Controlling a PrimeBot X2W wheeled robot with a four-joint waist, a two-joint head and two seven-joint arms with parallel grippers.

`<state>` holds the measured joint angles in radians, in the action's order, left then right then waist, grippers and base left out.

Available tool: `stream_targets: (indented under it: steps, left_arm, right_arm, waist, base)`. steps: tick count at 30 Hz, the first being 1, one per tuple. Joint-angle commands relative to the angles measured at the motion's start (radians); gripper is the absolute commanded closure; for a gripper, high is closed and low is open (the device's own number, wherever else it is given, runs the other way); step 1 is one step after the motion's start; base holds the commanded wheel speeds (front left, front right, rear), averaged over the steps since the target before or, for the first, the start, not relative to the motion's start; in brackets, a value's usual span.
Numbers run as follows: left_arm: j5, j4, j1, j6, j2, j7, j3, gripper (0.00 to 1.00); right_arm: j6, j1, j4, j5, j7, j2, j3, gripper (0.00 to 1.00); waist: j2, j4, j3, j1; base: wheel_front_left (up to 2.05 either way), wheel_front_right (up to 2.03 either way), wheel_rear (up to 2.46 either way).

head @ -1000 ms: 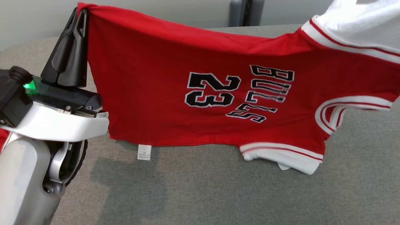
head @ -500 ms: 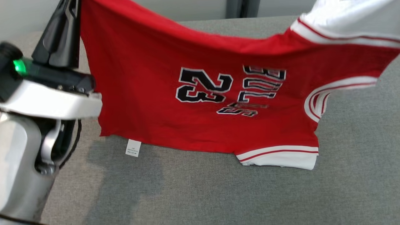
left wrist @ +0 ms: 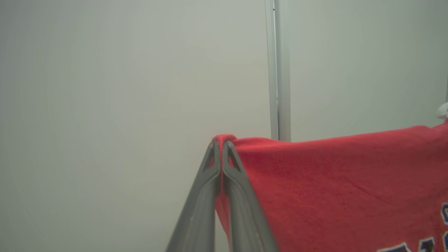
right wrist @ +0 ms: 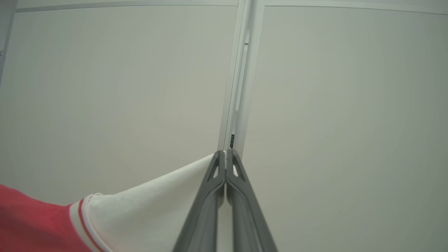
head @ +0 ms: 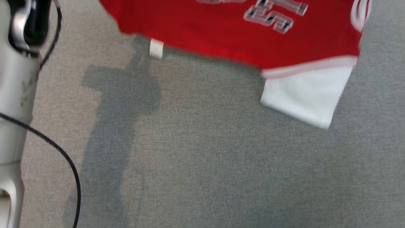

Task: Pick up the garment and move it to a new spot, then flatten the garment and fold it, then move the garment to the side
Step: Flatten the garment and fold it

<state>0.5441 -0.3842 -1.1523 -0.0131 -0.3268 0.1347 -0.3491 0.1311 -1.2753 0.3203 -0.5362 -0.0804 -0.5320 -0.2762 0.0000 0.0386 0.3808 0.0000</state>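
The garment (head: 221, 34) is a red jersey with black lettering and white sleeves, hanging spread out in the air; its lower edge and one white sleeve (head: 307, 91) dangle above the grey table (head: 202, 164). In the left wrist view my left gripper (left wrist: 221, 142) is shut on a red corner of the garment (left wrist: 332, 182). In the right wrist view my right gripper (right wrist: 225, 152) is shut on the edge of a white sleeve (right wrist: 154, 206). My pale left forearm (head: 15, 95) stands at the head view's left edge.
A pale panelled wall with a vertical metal seam (left wrist: 278, 70) lies behind the grippers. A black cable (head: 63, 158) loops beside my left arm. A white label (head: 156, 49) hangs from the jersey's hem.
The head view has tilted downward, so the jersey now sits at the picture's top and the left gripper has left it. The jersey hangs higher off the table, its white sleeve dangling free.
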Motion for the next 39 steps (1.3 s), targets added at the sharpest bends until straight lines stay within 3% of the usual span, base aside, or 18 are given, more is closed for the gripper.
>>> stream_targets:
  steps: [1, 5, 8, 12, 19, 26, 30, 39]
  left_arm:
    - [-0.008, -0.046, -0.049, 0.011, 0.002, 0.017, 0.001, 1.00]
    - [-0.018, -0.194, -0.155, 0.032, 0.029, 0.064, -0.003, 1.00]
    - [0.000, -0.310, -0.203, 0.045, 0.058, 0.077, 0.002, 1.00]
    - [0.015, -0.459, -0.242, 0.067, 0.084, 0.081, -0.002, 1.00]
    - [0.037, -0.614, -0.234, 0.104, 0.107, 0.103, -0.007, 1.00]
    - [0.063, -0.645, -0.093, 0.134, 0.153, 0.131, -0.004, 1.00]
    - [0.066, -0.537, 0.058, 0.141, 0.165, 0.131, 0.043, 1.00]
    - [0.027, -0.282, 0.455, 0.143, 0.162, 0.131, 0.134, 1.00]
  right_arm:
    - [-0.001, -0.059, 0.040, 0.009, -0.025, 0.016, -0.019, 1.00]
    - [-0.001, -0.226, 0.197, -0.014, -0.082, 0.078, -0.040, 1.00]
    - [-0.001, -0.296, 0.348, -0.076, -0.018, 0.137, -0.058, 1.00]
    - [-0.001, -0.357, 0.480, -0.104, 0.010, 0.169, -0.108, 1.00]
    - [-0.001, -0.312, 0.559, -0.163, 0.017, 0.187, -0.202, 1.00]
    - [-0.001, -0.079, 0.445, -0.302, -0.036, 0.116, -0.312, 1.00]
    - [-0.001, 0.129, 0.319, -0.390, -0.099, 0.055, -0.339, 1.00]
    - [-0.001, 0.656, 0.044, -0.476, -0.180, -0.015, -0.231, 1.00]
  waist:
    - [0.0000, 0.007, 0.013, 0.0000]
    - [0.0000, 0.009, 0.021, 0.0000]
    - [0.0000, 0.015, 0.027, 0.0000]
    - [0.0000, 0.012, 0.031, 0.0000]
    - [0.0000, 0.006, 0.051, 0.0000]
    - [0.0000, 0.017, 0.063, 0.0000]
    - [0.0000, 0.014, 0.060, 0.0000]
    - [0.0000, -0.003, 0.016, 0.0000]
  base:
    - [0.00, 0.00, 0.00]
    - [0.00, 0.00, 0.00]
    - [0.00, 0.00, 0.00]
    - [0.00, 0.00, 0.00]
    - [0.00, 0.00, 0.00]
    - [0.00, 0.00, 0.00]
    - [0.00, 0.00, 0.00]
    - [0.00, 0.00, 0.00]
